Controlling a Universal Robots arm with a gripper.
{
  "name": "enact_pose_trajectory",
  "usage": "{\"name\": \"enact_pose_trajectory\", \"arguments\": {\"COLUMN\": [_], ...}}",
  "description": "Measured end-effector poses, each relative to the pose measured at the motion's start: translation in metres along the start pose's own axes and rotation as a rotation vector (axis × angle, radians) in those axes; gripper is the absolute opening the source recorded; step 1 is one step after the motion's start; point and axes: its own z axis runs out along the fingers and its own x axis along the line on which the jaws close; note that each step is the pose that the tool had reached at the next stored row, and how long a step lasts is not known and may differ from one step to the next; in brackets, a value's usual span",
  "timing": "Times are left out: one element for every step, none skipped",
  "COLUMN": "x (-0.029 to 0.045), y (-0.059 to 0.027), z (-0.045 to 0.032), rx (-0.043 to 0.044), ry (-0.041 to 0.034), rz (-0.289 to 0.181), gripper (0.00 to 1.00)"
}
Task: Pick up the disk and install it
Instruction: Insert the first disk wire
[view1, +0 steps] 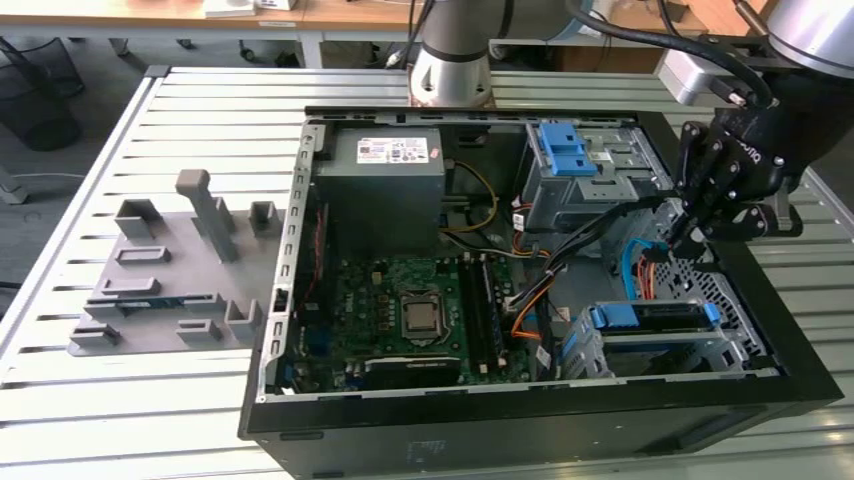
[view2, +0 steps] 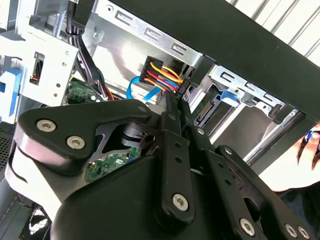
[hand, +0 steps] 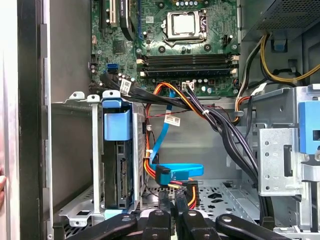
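A cable bundle (hand: 220, 125) crosses the open bay between the disk (hand: 120, 165) in its cage and the drive cage (hand: 285, 150), obstructing passage; the perforated floor (hand: 225, 192) below has loose cables over it.

Even, bright daylight-type lighting, soft shadows only inside the computer case (view1: 747, 395). Mild glare on the slatted metal table (view1: 174, 400) and on bare metal in the second wrist view. Close-up gripper (view2: 172, 107) linkages look soft, slightly out of focus.
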Motion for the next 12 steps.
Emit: {"name": "enact_pose_trajectory", "arguments": {"x": [0.0000, 0.0000, 0.0000, 0.0000, 0.0000, 0.0001, 0.0002, 0.0004, 0.0007, 0.0009, 0.0015, 0.0025], "y": [0.0000, 0.0000, 0.0001, 0.0004, 0.0009, 0.0014, 0.0020, 0.0024, 0.0028, 0.0030, 0.0031, 0.0033], "z": [0.0002, 0.0004, 0.0005, 0.0006, 0.0006, 0.0006, 0.0006, 0.0007, 0.0006, 0.0006, 0.0007, 0.0007], "rx": [0.0000, 0.0000, 0.0008, 0.0033, 0.0069, 0.0104, 0.0134, 0.0153, 0.0160, 0.0161, 0.0162, 0.0162], "ry": [-0.0005, -0.0020, -0.0030, -0.0034, -0.0034, -0.0035, -0.0037, -0.0038, -0.0037, -0.0037, -0.0037, -0.0037], "rz": [0.000, 0.000, 0.000, 0.000, 0.000, 0.001, 0.001, 0.001, 0.001, 0.001, 0.001, 0.001], "gripper": [0.16, 0.16, 0.16, 0.16, 0.16, 0.16, 0.16, 0.16, 0.16, 0.16, 0.16, 0.16]}}
